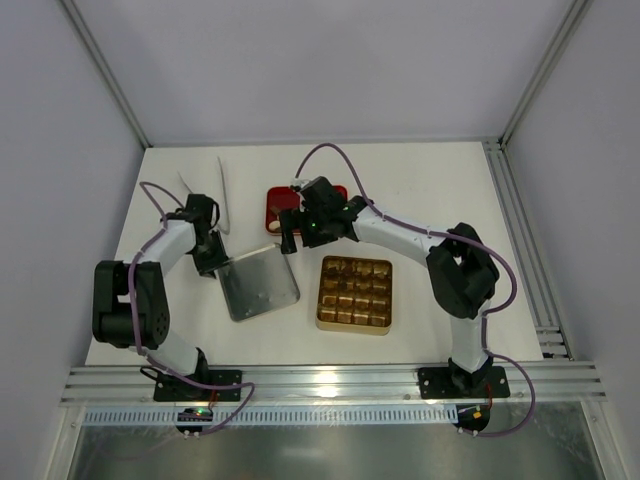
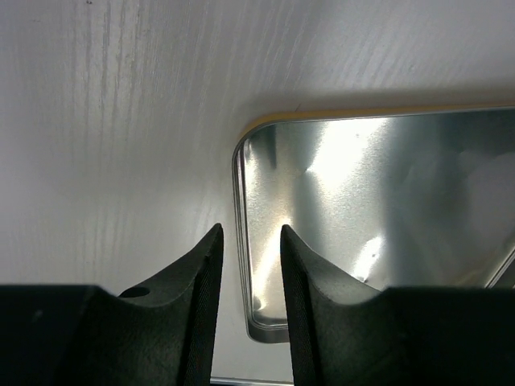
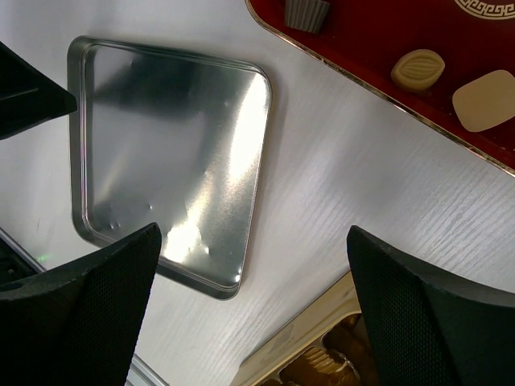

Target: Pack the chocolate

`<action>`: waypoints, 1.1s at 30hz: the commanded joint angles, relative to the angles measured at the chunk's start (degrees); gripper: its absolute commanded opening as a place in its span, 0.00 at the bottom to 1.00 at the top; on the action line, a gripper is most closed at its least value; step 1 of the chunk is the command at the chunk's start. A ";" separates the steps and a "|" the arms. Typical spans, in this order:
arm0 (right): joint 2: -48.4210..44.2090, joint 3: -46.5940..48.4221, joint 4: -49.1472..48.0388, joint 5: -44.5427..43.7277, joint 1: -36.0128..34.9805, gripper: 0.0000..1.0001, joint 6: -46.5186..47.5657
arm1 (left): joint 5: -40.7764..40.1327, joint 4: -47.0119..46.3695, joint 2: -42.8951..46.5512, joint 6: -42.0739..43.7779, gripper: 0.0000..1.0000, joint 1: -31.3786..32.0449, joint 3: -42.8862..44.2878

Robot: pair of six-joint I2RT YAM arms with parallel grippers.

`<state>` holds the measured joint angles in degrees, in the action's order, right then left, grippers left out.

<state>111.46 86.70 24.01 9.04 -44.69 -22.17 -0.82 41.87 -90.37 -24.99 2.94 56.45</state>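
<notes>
Several chocolate pieces [image 1: 354, 284] sit in the cells of the gold grid tin [image 1: 324, 322]. Three more lie in the red tray [image 3: 378, 36]: a cream oval [image 3: 418, 69], a cream rounded piece [image 3: 488, 99] and a dark ribbed one [image 3: 306, 12]. My right gripper [image 3: 255, 241] hovers wide open and holds nothing, between the tray, the tin corner [image 3: 310, 342] and the silver lid [image 3: 173, 153]. My left gripper [image 2: 251, 233] is narrowly open at the lid's left rim [image 2: 240, 209], which lies in the gap between its fingers without showing contact.
The silver lid [image 1: 258, 283] lies inside-up left of the gold tin, and the red tray [image 1: 277, 203] sits behind it, partly covered by the right arm. White tongs [image 1: 222, 195] lie at the back left. An aluminium rail [image 1: 330, 380] runs along the near edge.
</notes>
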 commanded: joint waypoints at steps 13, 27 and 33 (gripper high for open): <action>2.36 1.99 -2.48 2.39 -0.40 0.96 1.43 | 0.64 -3.63 -4.64 2.05 0.21 -0.04 -0.81; 5.26 4.18 -2.21 4.58 -0.40 0.96 1.78 | 8.29 -5.39 -4.47 6.71 0.00 -2.76 -0.81; 6.22 4.27 -2.30 5.55 -0.31 0.96 1.34 | 12.59 -6.53 -2.97 6.45 0.00 -6.10 -1.08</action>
<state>116.77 88.62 22.90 13.21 -44.69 -21.12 8.19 37.76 -94.76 -19.25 -1.56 55.07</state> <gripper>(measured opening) 0.963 0.004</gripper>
